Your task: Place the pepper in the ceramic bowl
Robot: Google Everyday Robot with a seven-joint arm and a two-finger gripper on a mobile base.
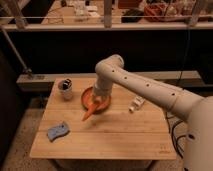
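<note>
Pincer: the pincer (99,97) hangs at the end of the white arm (150,90), well above the ceramic bowl; it is closed on the pepper.
Pepper: the pepper (91,112) is held slanted in the air, its thick end at the pincer above the bowl, its pointed tip out over the wood toward the front left. It is not fully inside the bowl.
Ceramic bowl: the ceramic bowl (85,96), orange-red and shallow, sits on the wooden surface (125,131) left of centre, partly hidden by the wrist.
Step in hand: judging by this, carrying the pepper over the bowl, still well above the rim.
Next move: likely to bring the pepper further over the bowl's middle so the tip clears the rim, then let go and lift away.
Nearby: a white cup (65,89) just beside the bowl on the left, a blue sponge (58,131) at the front left, and a small white object (136,104) to the right.
Writing: none that can be read.
</note>
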